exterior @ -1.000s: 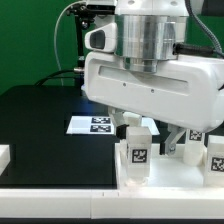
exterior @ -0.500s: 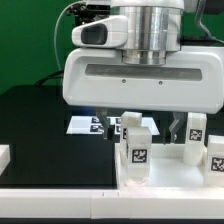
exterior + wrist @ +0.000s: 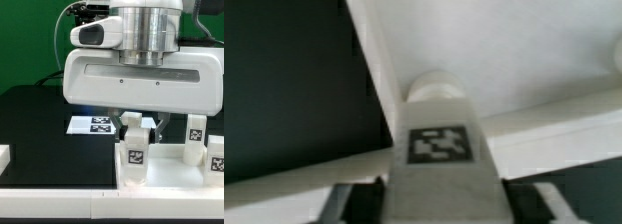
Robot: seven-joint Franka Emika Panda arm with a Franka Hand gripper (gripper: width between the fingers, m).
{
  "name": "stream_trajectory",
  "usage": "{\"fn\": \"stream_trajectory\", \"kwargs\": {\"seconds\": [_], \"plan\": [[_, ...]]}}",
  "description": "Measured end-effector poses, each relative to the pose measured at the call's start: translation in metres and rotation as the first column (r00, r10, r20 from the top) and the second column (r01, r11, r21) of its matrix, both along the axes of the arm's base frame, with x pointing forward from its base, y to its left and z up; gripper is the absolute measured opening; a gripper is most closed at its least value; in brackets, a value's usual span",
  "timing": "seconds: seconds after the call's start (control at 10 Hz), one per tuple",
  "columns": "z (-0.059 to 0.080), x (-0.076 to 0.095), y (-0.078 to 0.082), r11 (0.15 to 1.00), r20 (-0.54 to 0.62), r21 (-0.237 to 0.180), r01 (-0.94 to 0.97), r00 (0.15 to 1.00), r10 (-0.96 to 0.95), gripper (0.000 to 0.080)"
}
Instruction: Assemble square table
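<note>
Between our fingers in the exterior view, the gripper [image 3: 139, 126] has its dark fingers [image 3: 124, 123] drawn in narrow against a tagged white leg [image 3: 135, 150], which stands upright between them. Two more legs [image 3: 196, 138] stand beyond the finger on the exterior view's right, well apart from it. Past the other finger lies the marker board [image 3: 91, 124] on the black table [image 3: 40, 130].

From the wrist view, we see the leg [image 3: 441, 140] running out from between the fingers [image 3: 349, 197], which press its sides.
</note>
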State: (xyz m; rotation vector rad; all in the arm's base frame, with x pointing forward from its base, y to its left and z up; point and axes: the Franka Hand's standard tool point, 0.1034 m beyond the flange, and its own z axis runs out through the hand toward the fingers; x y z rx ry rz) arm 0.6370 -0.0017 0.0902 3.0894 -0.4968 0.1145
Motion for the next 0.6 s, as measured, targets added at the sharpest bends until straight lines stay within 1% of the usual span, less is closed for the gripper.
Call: {"fn": "stream_trajectory", "kwargs": {"seconds": [0.1,0.2,0.4,0.5,0.6], "plan": [[-0.0001,0.0003,0.0004,0.996,0.005,0.005,0.085,0.996,-0.085,0.0284],[-0.0011,0.0006,0.0020,0.976,0.028,0.006,0.216,0.976,-0.216,0.0284],[-0.0015,0.0002,0.0022,0.890,0.037,0.017,0.456,0.889,-0.457,0.0284],[-0.0021,0.0001,0.0013,0.805,0.041,0.037,0.593,0.804,-0.594,0.0284],[-0.0030,0.0000,-0.0020,0.686,0.043,0.082,0.723,0.685,-0.727,0.0284]]}}
